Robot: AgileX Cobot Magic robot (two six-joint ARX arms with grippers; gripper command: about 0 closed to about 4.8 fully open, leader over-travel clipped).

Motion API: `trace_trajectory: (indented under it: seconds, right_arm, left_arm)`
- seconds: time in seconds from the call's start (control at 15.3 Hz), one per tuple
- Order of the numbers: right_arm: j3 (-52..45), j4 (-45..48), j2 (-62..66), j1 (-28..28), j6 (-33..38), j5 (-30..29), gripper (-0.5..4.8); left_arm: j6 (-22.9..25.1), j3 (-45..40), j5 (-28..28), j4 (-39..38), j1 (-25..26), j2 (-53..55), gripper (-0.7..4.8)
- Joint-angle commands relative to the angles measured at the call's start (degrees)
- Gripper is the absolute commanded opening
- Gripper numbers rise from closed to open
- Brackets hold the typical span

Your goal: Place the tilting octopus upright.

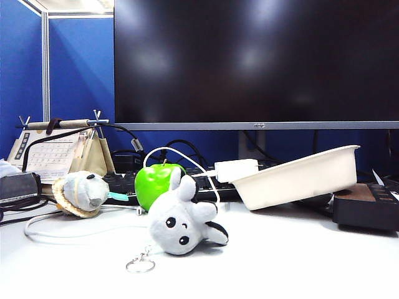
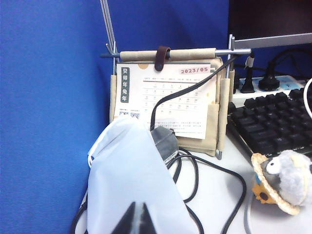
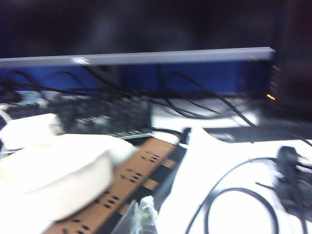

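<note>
On white table: one octopus (image 1: pixel 182 222) tilted, one apple (image 1: pixel 153 184); left gripper (image 2: pixel 136 220), right gripper (image 3: pixel 141 217) clenched, empty.

exterior view: bright, even overhead light; the white table (image 1: pixel 299 255) is nearly overexposed, and soft reflections blotch the dark monitor (image 1: pixel 255 59). the octopus (image 1: pixel 184 218) casts a faint, short shadow and is in sharp focus. left wrist view: well lit and sharp; the calendar (image 2: pixel 165 97) print is legible. right wrist view: strongly blurred throughout, dim above, with the white bowl (image 3: pixel 58 170) washed out.
</note>
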Motion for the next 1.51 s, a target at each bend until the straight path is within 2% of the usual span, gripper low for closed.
trace_trajectory:
  seconds: [0.07,0.59,0.92,0.98,1.05,1.24,1.37,1.51]
  right_arm:
    - [0.0,0.4,0.0,0.0,0.2,2.1,-0.01]
    - [0.0,-0.4,0.0,0.0,1.6,1.6,-0.01]
    - [0.0,-0.4,0.0,0.1,3.9,-5.4,-0.01]
    - [0.2,-0.2,0.0,0.1,6.8,-6.1,-0.01]
    - [0.7,-0.2,0.0,0.1,8.3,-6.7,-0.01]
    - [6.2,-0.4,0.0,0.1,9.2,-9.1,-0.01]
    - [13.9,-0.8,0.0,0.1,13.4,-9.6,-0.01]
    - [23.3,-7.5,0.1,0.0,15.0,-10.8,-0.01]
  left_arm:
    - [0.3,0.0,-0.1,0.6,0.0,-0.1,-0.06]
    - [-0.9,0.0,1.0,0.6,0.0,-0.1,-0.06]
    - [-8.4,0.2,10.2,1.1,0.0,-0.1,-0.06]
    - [-12.1,0.5,12.4,1.1,0.0,-0.1,-0.06]
    - [-13.5,1.3,14.3,0.7,0.0,-0.1,-0.06]
    - [-13.6,7.3,15.8,-2.8,0.0,-0.1,-0.06]
    - [-17.8,15.6,15.8,-10.4,0.0,-0.1,-0.06]
    - [-21.3,25.0,17.4,-17.3,0.0,-0.1,-0.06]
